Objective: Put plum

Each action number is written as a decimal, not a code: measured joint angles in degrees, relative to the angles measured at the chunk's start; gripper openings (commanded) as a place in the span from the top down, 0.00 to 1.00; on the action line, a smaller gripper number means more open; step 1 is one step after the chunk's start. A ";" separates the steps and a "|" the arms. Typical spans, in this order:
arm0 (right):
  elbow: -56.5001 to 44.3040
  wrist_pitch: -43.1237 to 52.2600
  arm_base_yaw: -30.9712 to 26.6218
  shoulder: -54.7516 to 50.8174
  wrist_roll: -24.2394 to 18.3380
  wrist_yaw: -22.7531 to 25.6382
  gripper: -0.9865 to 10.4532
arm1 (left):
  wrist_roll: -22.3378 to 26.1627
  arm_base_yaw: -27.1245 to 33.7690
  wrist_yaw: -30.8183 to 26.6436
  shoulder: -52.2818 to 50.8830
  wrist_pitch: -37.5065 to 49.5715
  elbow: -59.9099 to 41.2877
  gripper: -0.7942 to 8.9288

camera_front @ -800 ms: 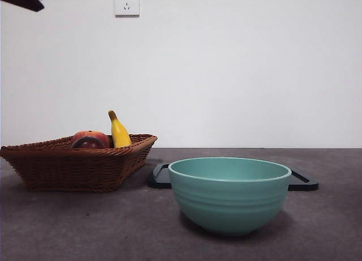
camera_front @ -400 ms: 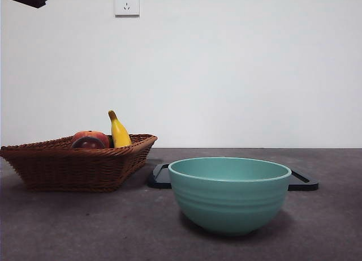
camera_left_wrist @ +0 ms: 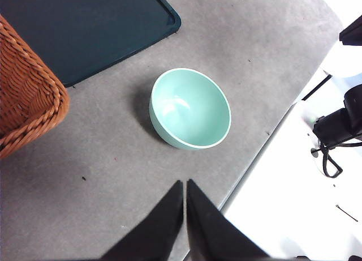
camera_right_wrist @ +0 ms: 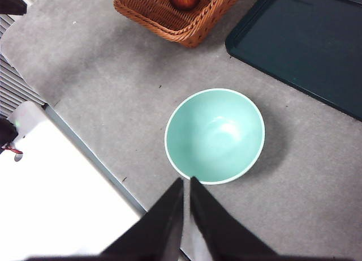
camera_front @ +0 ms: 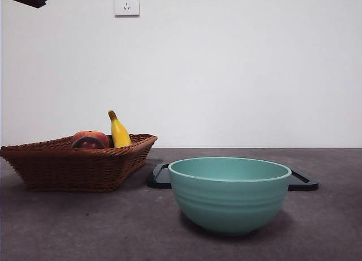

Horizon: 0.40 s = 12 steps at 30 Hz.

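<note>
Both pincers high above the worktop, neither at work. Left pincer [camera_left_wrist: 185, 187]: jaws pressed together, nothing between them, hanging above the near edge of the worktop, bowl ahead of it. Right pincer [camera_right_wrist: 186, 184]: jaws likewise closed and empty, hanging high above the worktop, well clear of the teal bowl [camera_right_wrist: 215, 135].

Plum [camera_front: 88, 142] sits in the wicker basket [camera_front: 68, 165], dark and glossy, tucked against the red-orange fruit [camera_front: 93, 135] with the banana [camera_front: 118, 132] leaning just beside. Dark tray [camera_right_wrist: 305, 46] lies behind the bowl, near the basket.

Risks, as judged from here:
- Jaws are closed; a descent without opening first would knock the plum rather than take it.
- Plum touches its neighbour; a jaw may wedge between them or grab the wrong fruit.
- Round, glossy skin; an off-centre pinch likely squirts it out.
- Basket wall is raised; a low approach could catch the rim and drag the basket.
- Destination unnamed; bowl or tray cannot be told.
</note>
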 measured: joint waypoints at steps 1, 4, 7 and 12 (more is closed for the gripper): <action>0.00 0.00 0.00 0.00 0.00 0.00 0.91 | 0.00 0.00 0.00 0.00 0.00 0.00 0.91; 0.00 0.00 0.00 0.00 0.00 0.00 0.91 | -0.02 0.00 -0.02 0.00 0.57 0.00 0.91; 0.00 0.00 0.00 0.00 0.00 0.00 0.91 | 0.81 0.33 -0.83 -0.50 2.75 0.00 0.91; 0.00 0.02 0.00 0.00 0.00 0.00 0.91 | 3.45 4.94 -6.32 -6.38 15.98 -0.66 0.91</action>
